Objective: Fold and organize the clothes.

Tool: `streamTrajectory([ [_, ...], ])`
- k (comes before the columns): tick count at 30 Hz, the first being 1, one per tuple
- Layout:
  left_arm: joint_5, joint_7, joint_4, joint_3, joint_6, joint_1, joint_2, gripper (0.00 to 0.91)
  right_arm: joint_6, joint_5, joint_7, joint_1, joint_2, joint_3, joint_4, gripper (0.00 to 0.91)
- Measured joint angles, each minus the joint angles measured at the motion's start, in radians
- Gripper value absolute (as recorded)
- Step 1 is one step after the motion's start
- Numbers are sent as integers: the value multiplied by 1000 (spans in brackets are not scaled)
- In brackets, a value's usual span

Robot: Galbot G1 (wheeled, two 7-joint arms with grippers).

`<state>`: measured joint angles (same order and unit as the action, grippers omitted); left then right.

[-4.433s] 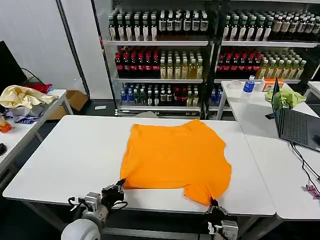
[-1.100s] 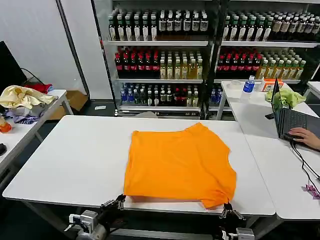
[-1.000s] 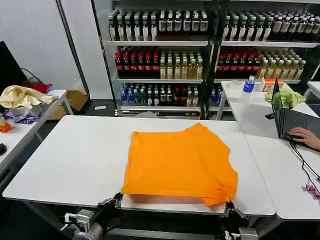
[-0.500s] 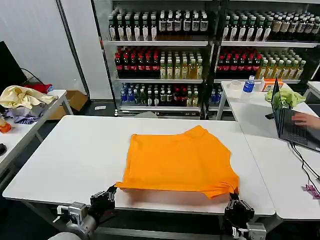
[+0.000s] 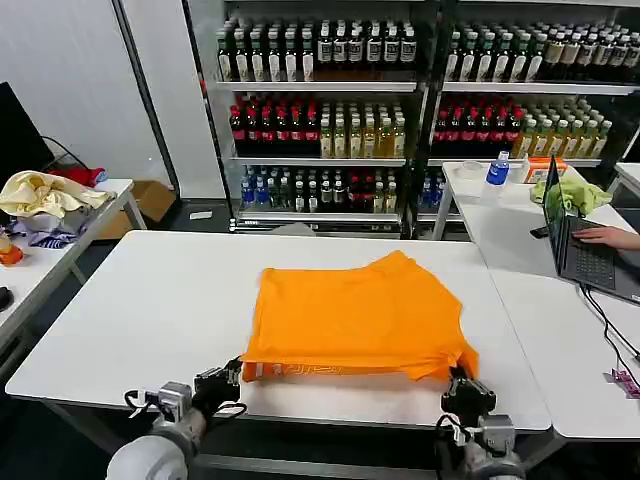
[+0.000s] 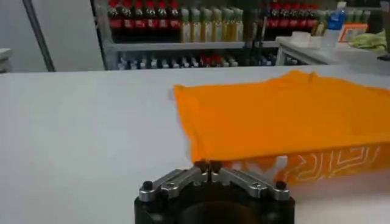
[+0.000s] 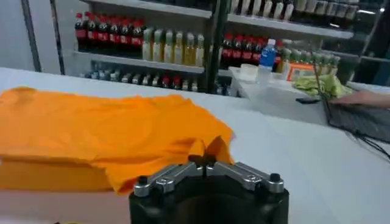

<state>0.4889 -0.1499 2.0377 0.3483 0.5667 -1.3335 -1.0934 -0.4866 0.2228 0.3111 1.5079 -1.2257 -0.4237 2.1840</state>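
We pinch the orange T-shirt (image 5: 355, 318) mid-table — left gripper (image 5: 232, 374) clamped on its near-left corner, right gripper (image 5: 459, 379) on its near-right. White lettering (image 6: 323, 165) shows underneath; laptop (image 5: 585, 245) far right.

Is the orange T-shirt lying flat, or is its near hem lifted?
Lifted: both grippers, left and right, pinch the T-shirt's near corners, exposing white lettering underneath.
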Motion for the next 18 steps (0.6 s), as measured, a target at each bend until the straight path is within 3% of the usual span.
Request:
streamTrajectory([
  [18, -7, -3, -123, -60, -5, 110, -23, 20, -16, 8, -25, -227, 61, 85, -179, 0],
])
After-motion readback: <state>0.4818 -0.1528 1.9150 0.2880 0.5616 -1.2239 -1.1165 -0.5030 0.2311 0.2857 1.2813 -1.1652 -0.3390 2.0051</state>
